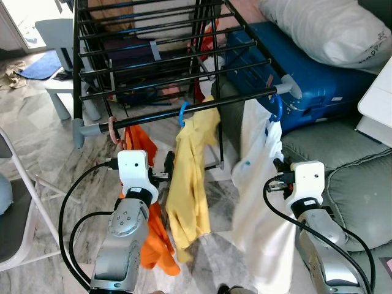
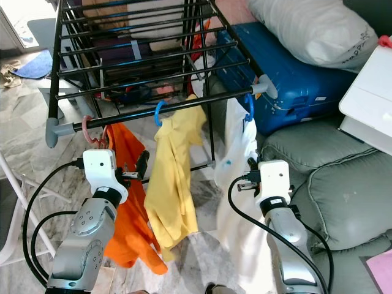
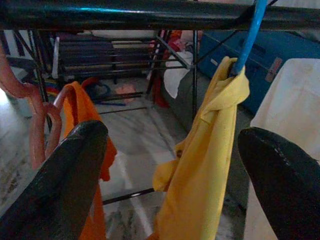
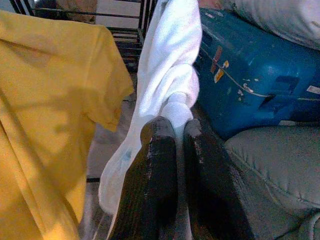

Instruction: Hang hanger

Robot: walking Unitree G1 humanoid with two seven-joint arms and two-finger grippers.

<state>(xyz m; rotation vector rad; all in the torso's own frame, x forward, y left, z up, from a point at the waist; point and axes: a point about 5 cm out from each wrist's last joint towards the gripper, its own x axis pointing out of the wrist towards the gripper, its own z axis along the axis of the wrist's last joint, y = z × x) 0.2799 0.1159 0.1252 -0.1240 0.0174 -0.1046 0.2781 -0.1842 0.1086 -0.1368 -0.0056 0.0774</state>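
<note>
I see my right gripper (image 4: 172, 135) pinched on the white garment (image 1: 260, 202) at 4 o'clock, my left gripper (image 3: 170, 165) spread wide and empty; beyond, 2 hangers hook the rack's front rail (image 1: 184, 111), blue hanger (image 1: 182, 114) at 12 o'clock.

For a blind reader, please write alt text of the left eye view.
Two garments hang on hangers from the front bar of a black drying rack: orange shirt, yellow shirt. The open left gripper is between orange and yellow; the right gripper touches a white one.
</note>
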